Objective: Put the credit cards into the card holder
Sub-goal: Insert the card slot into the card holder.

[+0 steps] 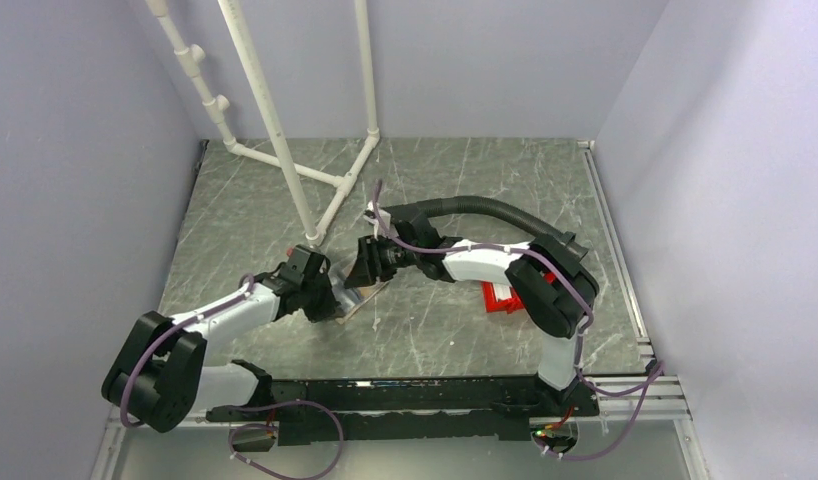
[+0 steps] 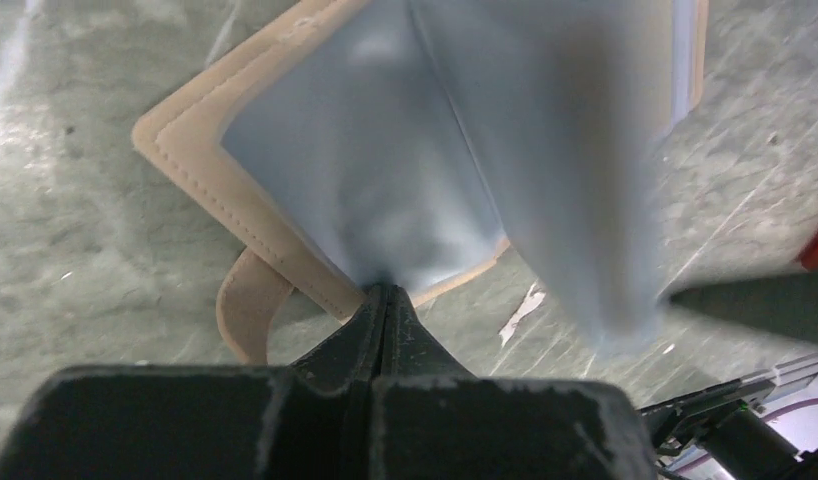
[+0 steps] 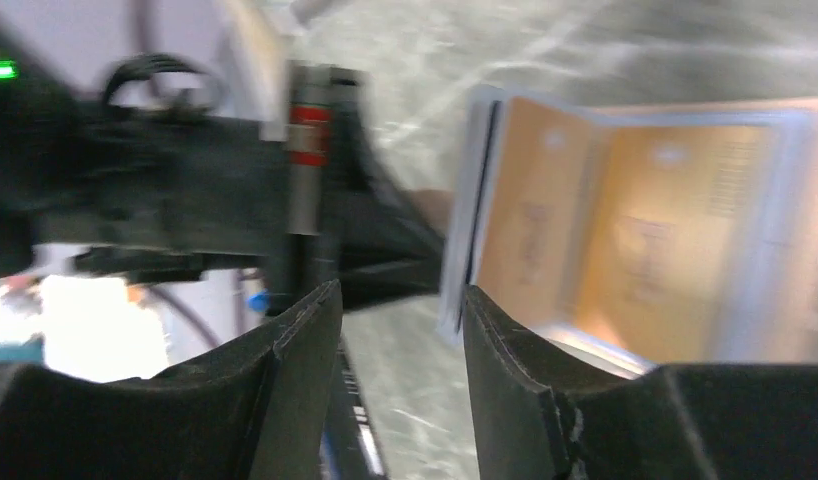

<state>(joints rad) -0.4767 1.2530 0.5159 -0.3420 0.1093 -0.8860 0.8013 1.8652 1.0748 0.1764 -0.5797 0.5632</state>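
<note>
At the far left of the top view, a white pipe frame [image 1: 275,130] is standing on the grey marbled table [image 1: 435,180]. The left arm is stretching from its base towards the table's middle. There the left gripper [image 1: 325,298] is pressing down at the near-left edge of the card holder [image 1: 357,296], which is lying open between the two arms.

In the left wrist view, the left gripper [image 2: 385,300] is pinching with its fingers squeezed together, no gap showing. It is clamping the shiny clear pocket leaf of the card holder [image 2: 200,150] right at its lower edge. The holder's tan stitched border is resting on the table, and its strap tab [image 2: 240,315] is curling out beside the fingers. A second clear leaf is standing up, blurred, towards the right.

Further right, the right gripper [image 1: 368,262] is hovering just beside the holder's far side. In its wrist view the right gripper [image 3: 400,290] is showing spread fingers with nothing between them, and table is visible through the gap. Beyond it the card holder [image 3: 625,220] is gaping open. Behind its clear pockets are orange panels that may be a tan-orange card [image 3: 645,240], though the blur is making that hard to settle.

A red bin [image 1: 500,297] is sitting on the table to the right, partly hidden by the right arm.
</note>
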